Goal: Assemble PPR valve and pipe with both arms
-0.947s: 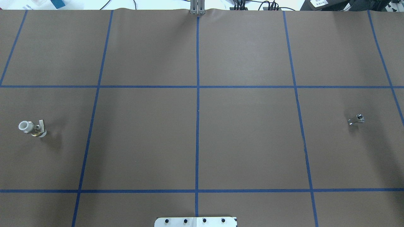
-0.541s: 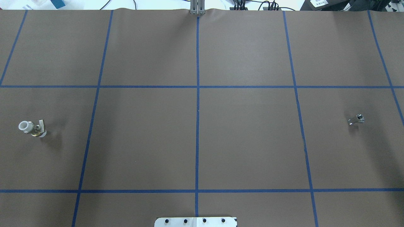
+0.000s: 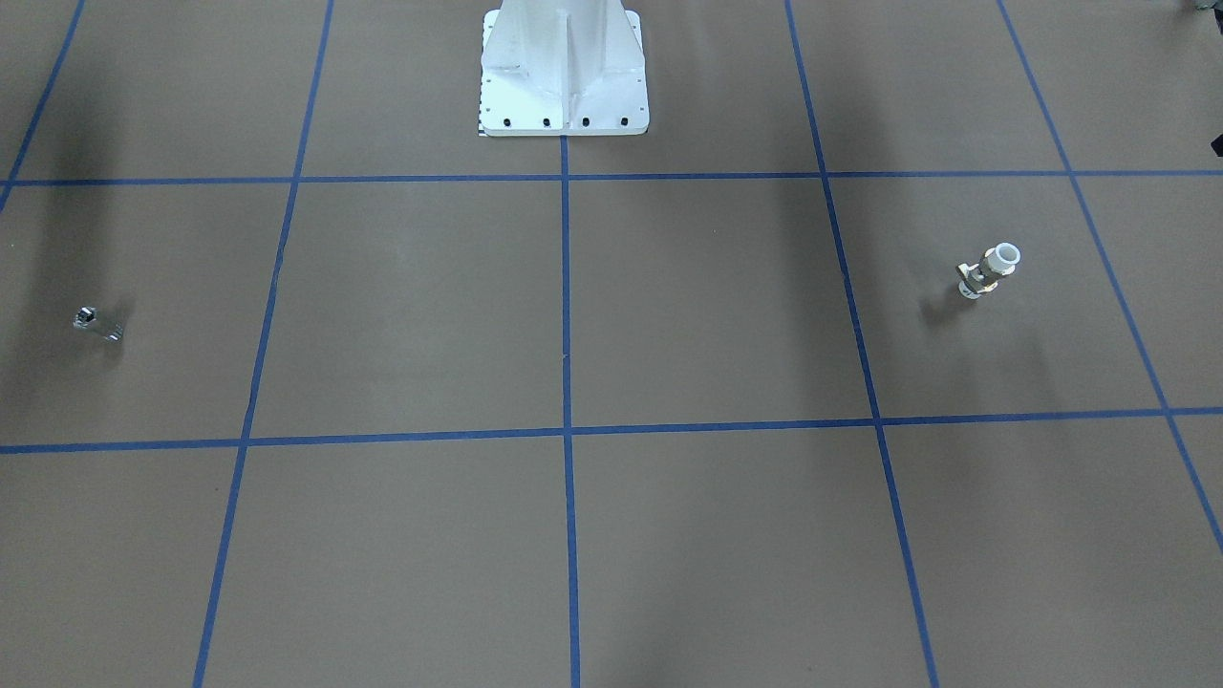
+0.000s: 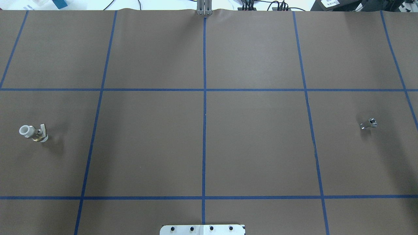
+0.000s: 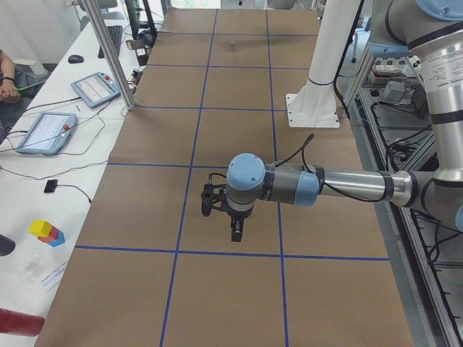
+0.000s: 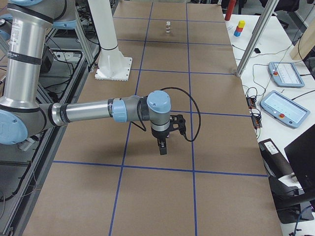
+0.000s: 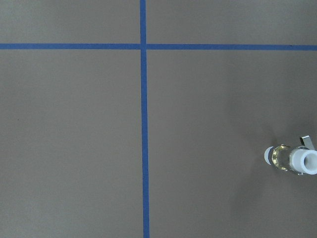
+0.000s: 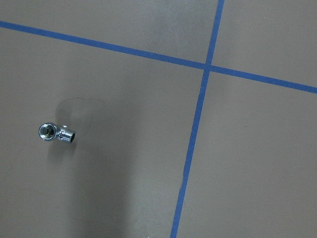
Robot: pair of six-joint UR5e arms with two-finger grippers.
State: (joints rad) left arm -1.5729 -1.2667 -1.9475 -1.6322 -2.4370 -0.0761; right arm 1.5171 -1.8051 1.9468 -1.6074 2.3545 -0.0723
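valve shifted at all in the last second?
No. In the overhead view the PPR valve sits at the same spot, left of the blue tape line, as before.

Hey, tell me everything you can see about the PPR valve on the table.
The PPR valve is small and stubby: white plastic tube ends, a brass-coloured middle and a little grey side handle. It seems to stand on one end, the open white end up. It sits alone on the brown table cover, on the robot's left side, touching nothing else.
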